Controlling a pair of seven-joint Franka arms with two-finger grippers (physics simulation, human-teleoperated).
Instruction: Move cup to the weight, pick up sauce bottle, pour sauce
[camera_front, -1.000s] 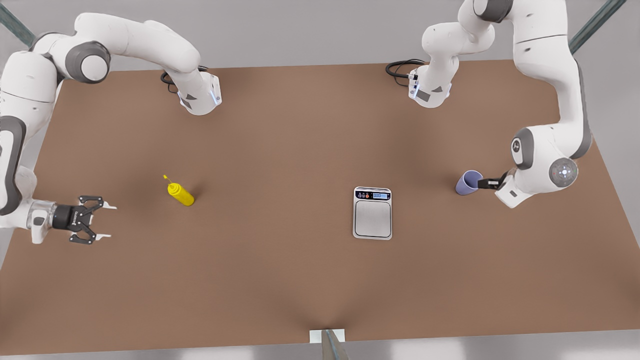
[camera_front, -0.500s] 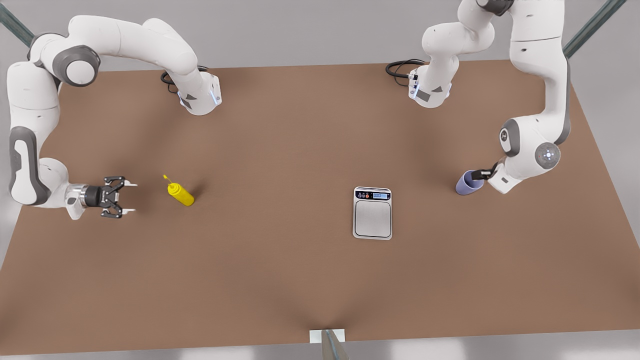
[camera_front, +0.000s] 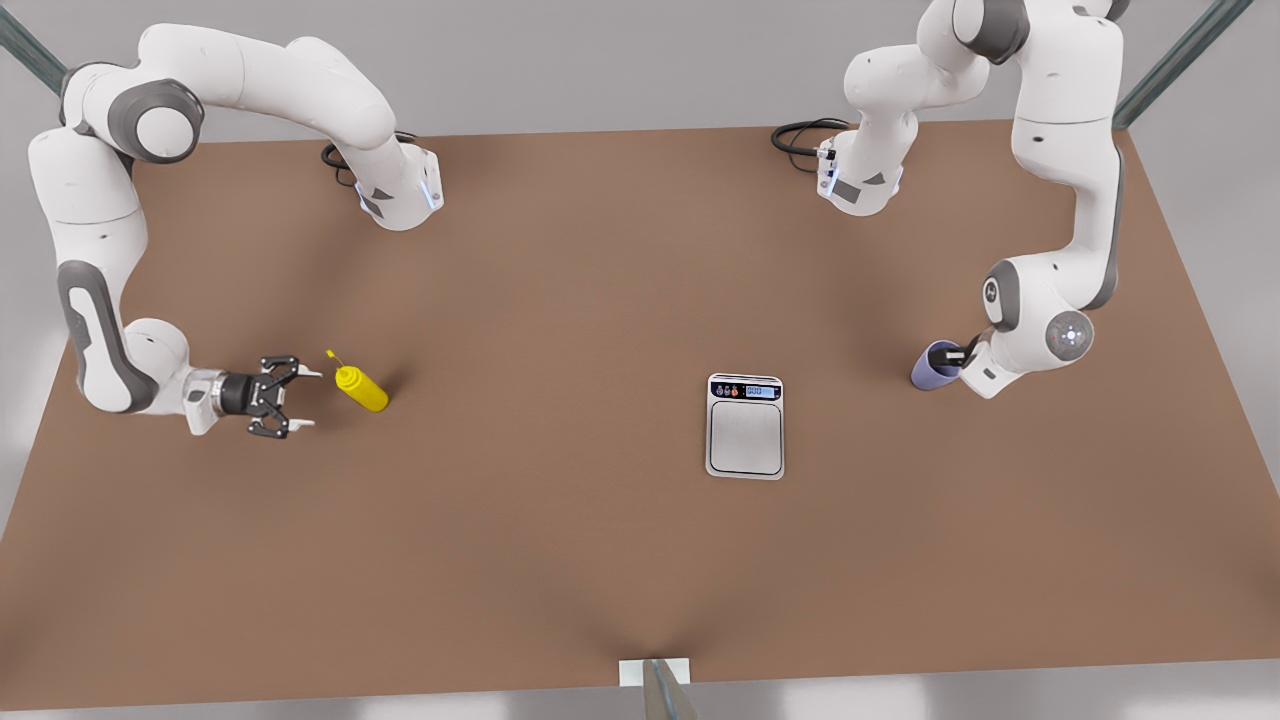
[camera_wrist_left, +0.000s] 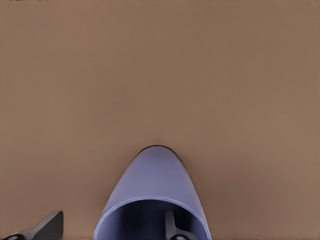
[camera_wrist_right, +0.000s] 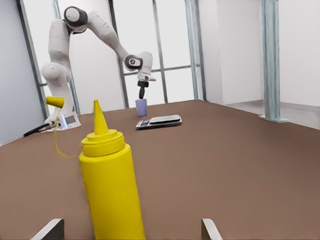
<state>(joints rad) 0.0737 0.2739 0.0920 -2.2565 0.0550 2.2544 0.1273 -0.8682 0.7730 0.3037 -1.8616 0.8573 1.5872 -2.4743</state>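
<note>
My right gripper (camera_front: 302, 399) has slid in, jaws spread, just beside the bottle (camera_front: 364, 387) near the table's (camera_front: 560, 560) left edge, while my left gripper (camera_front: 957, 355) straddles the cup's (camera_front: 935, 365) rim near the right edge, grip unclear; next, carry it onto the scale (camera_front: 745, 426).

A brown table (camera_front: 560, 560) carries the sauce bottle (camera_front: 364, 388), weight (camera_front: 745, 426) and cup (camera_front: 934, 365).

Two white arms (camera_front: 250, 70) with grey joint caps; black grippers (camera_front: 290, 398) with pale fingertips (camera_front: 308, 373); black cables (camera_front: 800, 135) at bases.
</note>
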